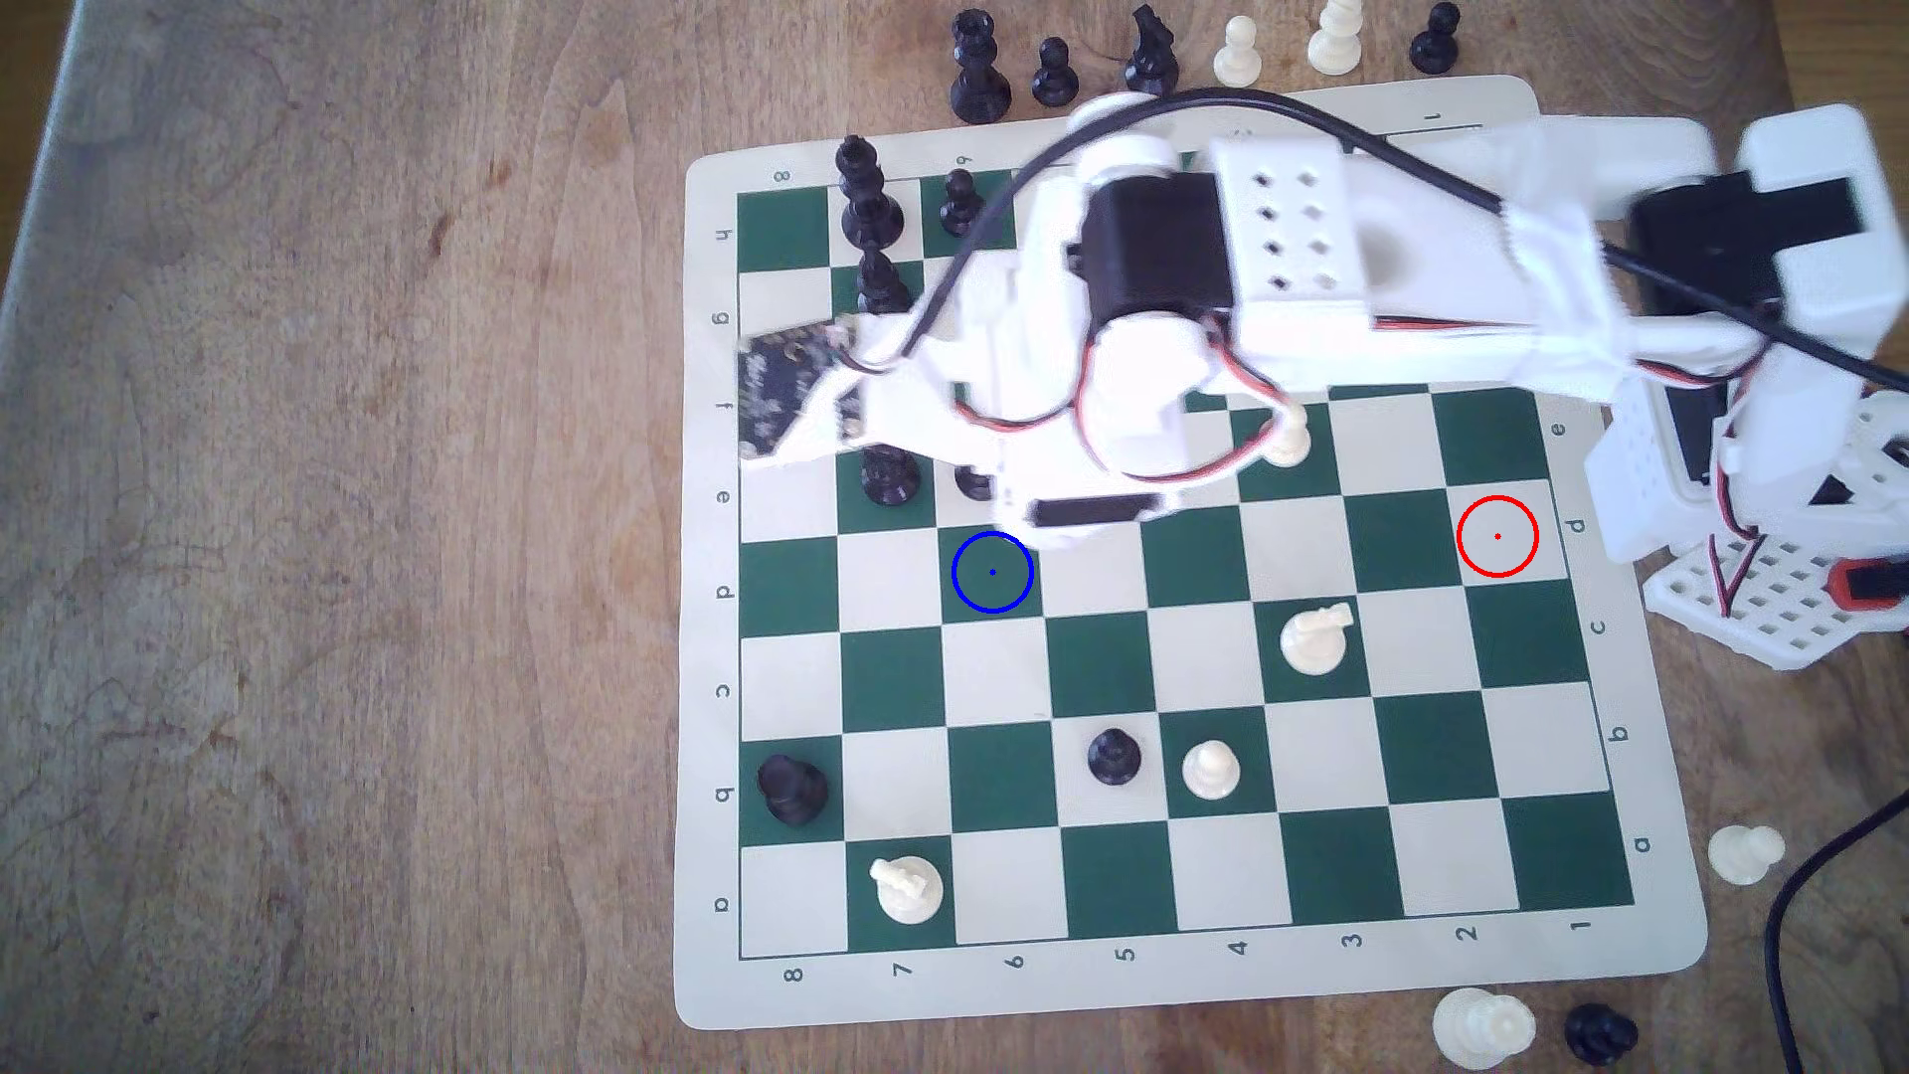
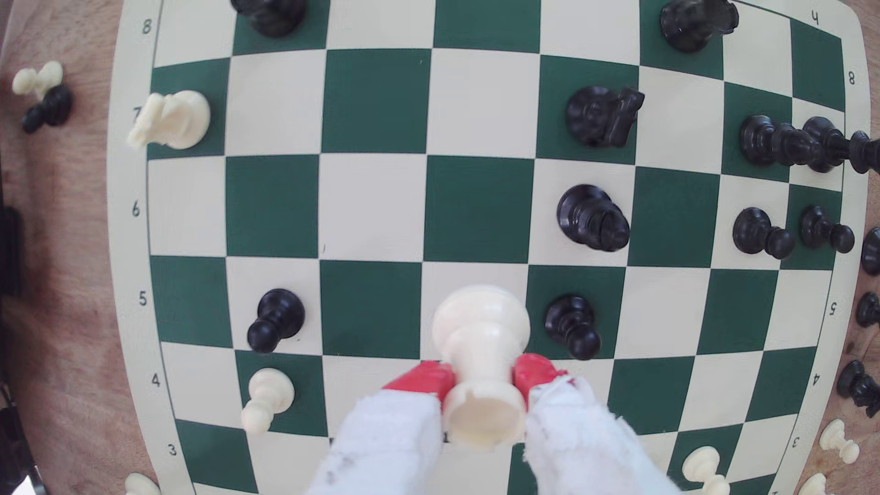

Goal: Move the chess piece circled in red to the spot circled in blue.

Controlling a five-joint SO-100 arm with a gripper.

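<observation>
gripper (image 2: 483, 381) clamps the rook (image 2: 481, 366), upright, between its red tips; in the exterior view the blue ring (image 1: 992, 571) lies just left of it.

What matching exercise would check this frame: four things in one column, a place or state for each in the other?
Things:
1. white rook
2. blue-ringed square
3. red-ringed square
4. black pawn on rank b

Places or states:
A. cream square with nothing on it
B. dark green square with nothing on it
C. gripped by the claw
D. standing on a cream square beside a white pawn

Pairs: 1-C, 2-B, 3-A, 4-D
</observation>
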